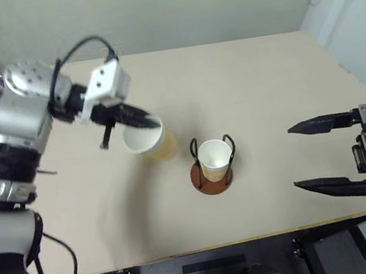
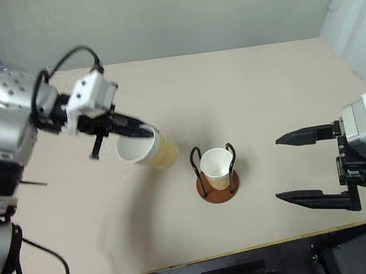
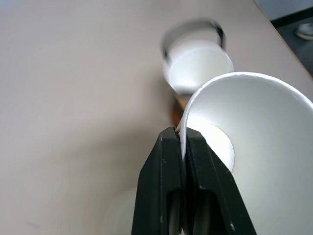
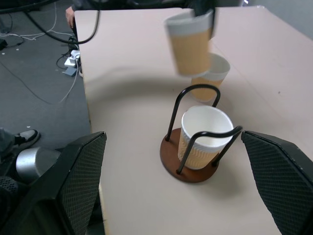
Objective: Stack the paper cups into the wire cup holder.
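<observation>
1. My L gripper (image 1: 144, 122) pinched tight on rim of a paper cup (image 1: 146, 141), held above table (image 1: 267, 95).
2. My R gripper (image 1: 319, 153) gaping wide, nothing in it.
3. Wire cup holder (image 1: 212, 175) mid-table, one cup (image 1: 215, 159) seated inside; third cup (image 4: 211, 71) stands behind it.

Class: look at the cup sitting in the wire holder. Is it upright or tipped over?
Upright. The cup stands on the holder's brown base between the two wire loops, its open white mouth facing up.
</observation>
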Tool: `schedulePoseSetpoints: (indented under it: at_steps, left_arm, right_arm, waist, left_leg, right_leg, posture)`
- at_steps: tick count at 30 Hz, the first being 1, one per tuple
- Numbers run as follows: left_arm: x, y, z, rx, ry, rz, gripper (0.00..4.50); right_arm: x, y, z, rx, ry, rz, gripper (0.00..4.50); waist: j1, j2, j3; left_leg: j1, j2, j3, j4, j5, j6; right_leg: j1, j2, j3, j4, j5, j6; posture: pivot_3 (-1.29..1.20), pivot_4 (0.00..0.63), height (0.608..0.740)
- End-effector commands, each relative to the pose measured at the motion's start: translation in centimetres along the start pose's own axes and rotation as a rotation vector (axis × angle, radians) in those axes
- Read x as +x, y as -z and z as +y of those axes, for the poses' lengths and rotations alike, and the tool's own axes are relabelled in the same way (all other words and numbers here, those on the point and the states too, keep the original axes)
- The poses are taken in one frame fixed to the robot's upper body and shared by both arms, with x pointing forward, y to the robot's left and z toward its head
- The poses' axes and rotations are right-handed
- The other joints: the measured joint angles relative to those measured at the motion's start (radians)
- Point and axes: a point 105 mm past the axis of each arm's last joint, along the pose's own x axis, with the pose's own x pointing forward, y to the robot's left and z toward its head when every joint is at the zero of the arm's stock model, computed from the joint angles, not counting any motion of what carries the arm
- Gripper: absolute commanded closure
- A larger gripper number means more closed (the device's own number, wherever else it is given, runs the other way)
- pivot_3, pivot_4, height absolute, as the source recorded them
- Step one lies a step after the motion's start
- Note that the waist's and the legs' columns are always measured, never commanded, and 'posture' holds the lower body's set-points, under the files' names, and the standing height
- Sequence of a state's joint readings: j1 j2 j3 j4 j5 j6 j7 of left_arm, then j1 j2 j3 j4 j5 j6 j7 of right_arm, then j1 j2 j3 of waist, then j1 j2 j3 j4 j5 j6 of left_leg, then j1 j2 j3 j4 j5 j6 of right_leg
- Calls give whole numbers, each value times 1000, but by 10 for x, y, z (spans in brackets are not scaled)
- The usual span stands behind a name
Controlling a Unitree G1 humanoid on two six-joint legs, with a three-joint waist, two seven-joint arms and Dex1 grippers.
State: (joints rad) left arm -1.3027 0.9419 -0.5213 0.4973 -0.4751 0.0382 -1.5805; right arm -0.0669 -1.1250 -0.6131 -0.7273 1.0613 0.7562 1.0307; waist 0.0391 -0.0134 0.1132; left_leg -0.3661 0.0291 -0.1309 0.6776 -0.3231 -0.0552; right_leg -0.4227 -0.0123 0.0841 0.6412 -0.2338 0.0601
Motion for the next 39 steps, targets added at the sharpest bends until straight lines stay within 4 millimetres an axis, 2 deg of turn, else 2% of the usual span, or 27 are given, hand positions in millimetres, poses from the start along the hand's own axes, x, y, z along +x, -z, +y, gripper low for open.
schedulePoseSetpoints:
  at_steps: [1, 4, 7, 11, 17, 24, 39]
  left_arm:
    - [-8, -20, 14, 78, -10, -34, 4500]
    - [-4, -41, 25, 126, -10, -99, 4500]
    - [11, -70, 25, 168, 64, -204, 4500]
    - [34, -84, 20, 209, 162, -231, 4500]
    - [63, -72, 10, 221, 275, -169, 4500]
    - [81, -58, 6, 210, 332, -128, 4500]
    - [102, -52, 6, 240, 367, -90, 4500]
  right_arm:
    - [-1, -3, -4, -47, 14, 3, 11]
    - [0, 0, -5, -51, 25, 7, 11]
    - [1, 0, -6, -61, 34, 10, 11]
    - [0, 1, -6, -67, 50, 16, 11]
    - [-3, 0, -2, -68, 73, 37, 11]
    - [-5, 1, 5, -58, 99, 53, 11]
    - [-6, 6, 12, -42, 132, 71, 11]
  waist:
    - [0, 0, 0]
    - [0, 0, 0]
    - [2, 0, 0]
    - [8, 0, 0]
    - [12, 0, 0]
    - [17, 0, 0]
    - [24, 0, 0]
  left_leg:
    - [0, 0, 0, 0, 0, 0]
    - [-2, 0, 0, 1, 0, 0]
    - [-3, -1, 1, 2, -1, 1]
    - [-7, -1, 0, 4, -1, 2]
    - [-8, -1, 6, 6, -1, 2]
    - [-9, -1, 8, 7, -2, 2]
    - [-12, -2, 7, 14, -3, 5]
  right_leg:
    - [0, 0, 0, 0, 0, 0]
    - [0, 0, 0, -1, 0, 1]
    - [0, 0, 0, -2, 1, 3]
    - [0, -1, 0, -7, 3, 8]
    - [1, 3, 2, -11, 6, 12]
    - [1, 4, 2, -13, 6, 13]
    - [2, 4, 1, -13, 7, 15]
  posture:
    - [0, 150, 740]
    - [0, 150, 740]
    - [0, 150, 740]
    - [0, 150, 740]
    - [0, 150, 740]
    - [0, 150, 740]
    - [0, 150, 740]
